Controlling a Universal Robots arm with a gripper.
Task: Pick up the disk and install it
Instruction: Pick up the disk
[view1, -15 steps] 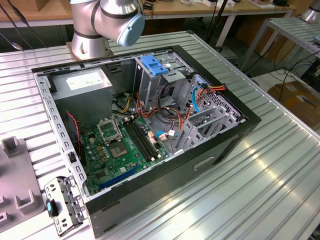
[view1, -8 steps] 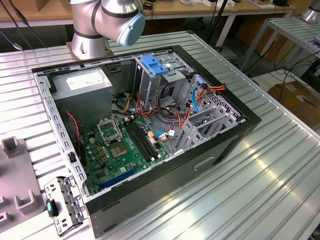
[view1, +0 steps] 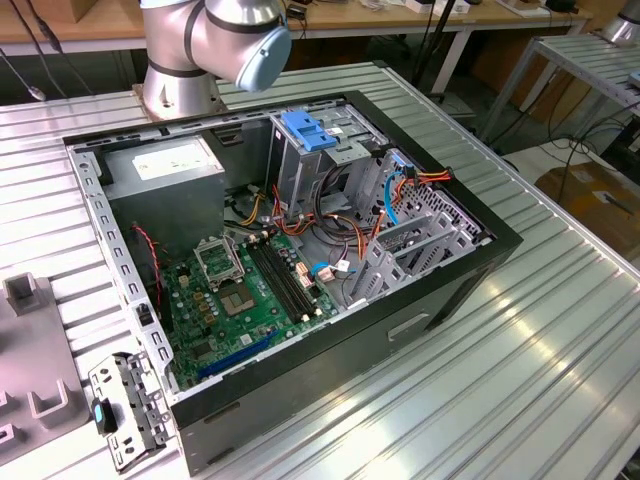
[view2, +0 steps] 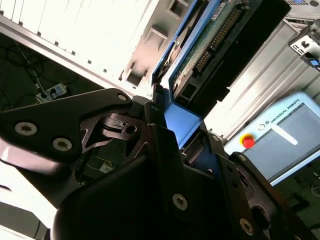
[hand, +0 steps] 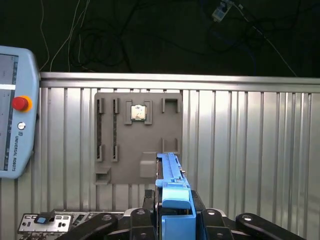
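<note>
**Item 1: gripper** (hand: 172, 212). In both wrist views its black fingers (view2: 150, 117) pinch the disk by the light blue bracket. Gripping the plastic edges, by judgement, keeps the pads off the circuit board.

**Item 2: disk** (hand: 170, 175). It is held on edge between the fingers and clear of the table. In the second wrist view its green board and connector row (view2: 210, 47) face the camera. It is not yet installed.

**Item 3: grey fixture tray** (hand: 120, 165). It lies flat on the ribbed aluminium table (view1: 520, 380), near the table's edge at the exterior view's left. A processor chip (hand: 138, 113) sits in one of its pockets, which probably serve to present each part at a known spot.

**Item 4: open computer case** (view1: 420, 330). It lies on its side mid-table, leaving the motherboard (view1: 250, 290) and the drive cage with blue top (view1: 305, 130) open from above.

**Item 5: teach pendant** (hand: 15, 150). It rests on the table just beside the tray.
</note>
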